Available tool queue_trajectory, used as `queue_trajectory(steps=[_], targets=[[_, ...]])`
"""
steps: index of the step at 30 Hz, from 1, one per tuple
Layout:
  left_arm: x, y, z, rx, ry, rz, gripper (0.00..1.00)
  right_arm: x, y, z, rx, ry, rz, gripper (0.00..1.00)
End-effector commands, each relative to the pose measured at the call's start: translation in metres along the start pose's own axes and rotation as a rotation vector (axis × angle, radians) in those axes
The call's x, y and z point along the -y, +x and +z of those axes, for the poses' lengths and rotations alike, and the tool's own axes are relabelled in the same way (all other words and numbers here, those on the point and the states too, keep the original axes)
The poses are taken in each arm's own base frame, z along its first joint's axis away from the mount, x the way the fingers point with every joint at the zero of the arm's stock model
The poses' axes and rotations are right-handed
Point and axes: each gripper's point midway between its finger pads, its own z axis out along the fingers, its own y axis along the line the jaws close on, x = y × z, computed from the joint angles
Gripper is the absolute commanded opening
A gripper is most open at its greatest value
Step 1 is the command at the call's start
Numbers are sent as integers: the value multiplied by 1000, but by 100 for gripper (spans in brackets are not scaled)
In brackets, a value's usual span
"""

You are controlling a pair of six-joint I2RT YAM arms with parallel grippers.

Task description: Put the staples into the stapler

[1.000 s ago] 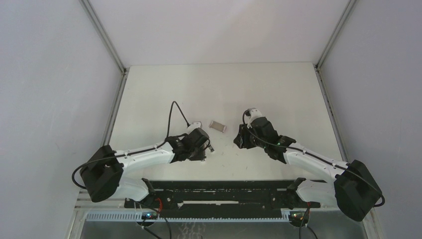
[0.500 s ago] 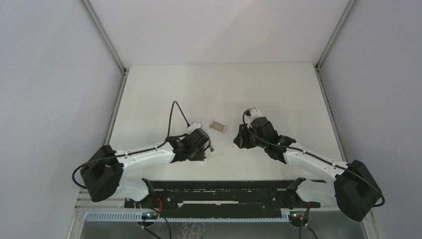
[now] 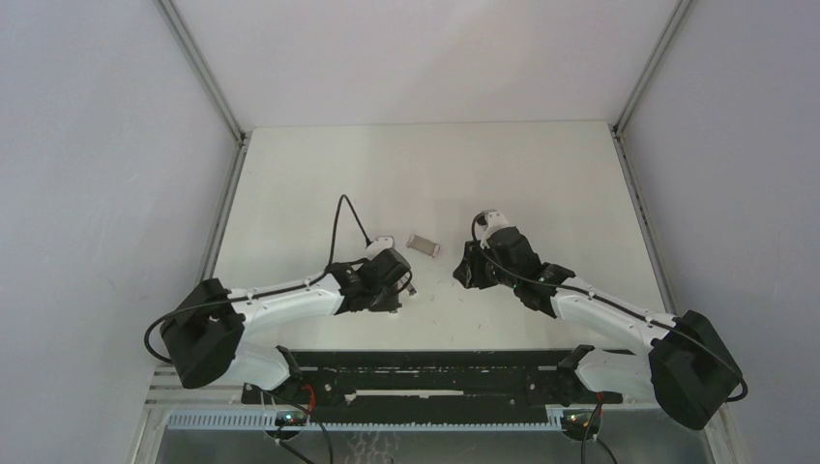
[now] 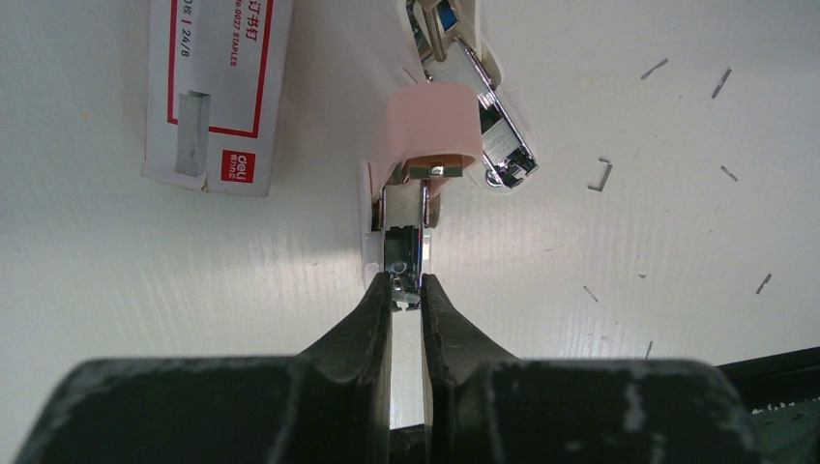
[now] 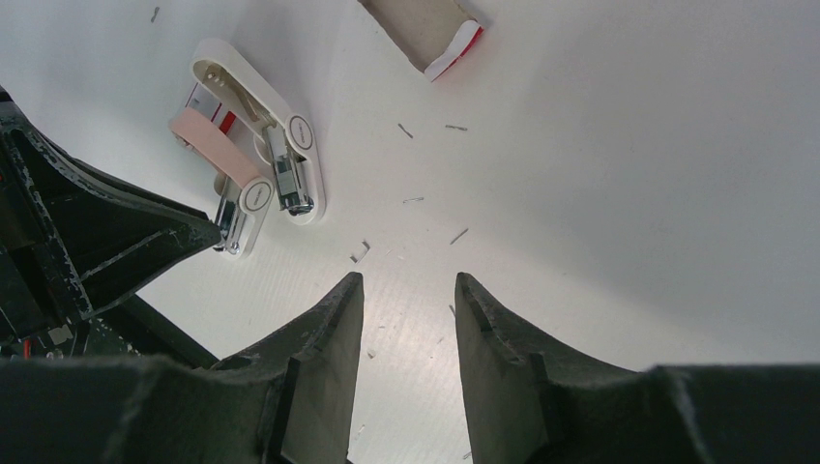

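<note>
The white and pink stapler lies swung open on the table, its metal staple channel pointing toward me. My left gripper is shut on the near end of that channel. The staples box, white with red print, lies just left of the stapler; from above it is hidden under the left arm. My right gripper hangs open over bare table, to the right of the stapler, with nothing between its fingers. The top view shows both grippers low, left gripper and right gripper.
Loose single staples are scattered on the white table around the stapler, some just ahead of the right fingertips. White walls close in the table on three sides. The black base rail runs along the near edge.
The left arm has crept very slightly to the right. The right arm, the box and both grips look unchanged.
</note>
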Motion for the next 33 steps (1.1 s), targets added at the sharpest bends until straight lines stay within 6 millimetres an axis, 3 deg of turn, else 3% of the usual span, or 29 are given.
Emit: queue_trajectory(steps=[1,27,33], targets=[[11,-14,-5,37,3,20,0,-5,-12,-1,50,-25,16,39],[10,-14,-6,35,-31,53,0,-5,-13,-1,55,-34,16,39],[13,-13,-6,29,-18,57,6,-5,-12,-1,53,-31,17,39]])
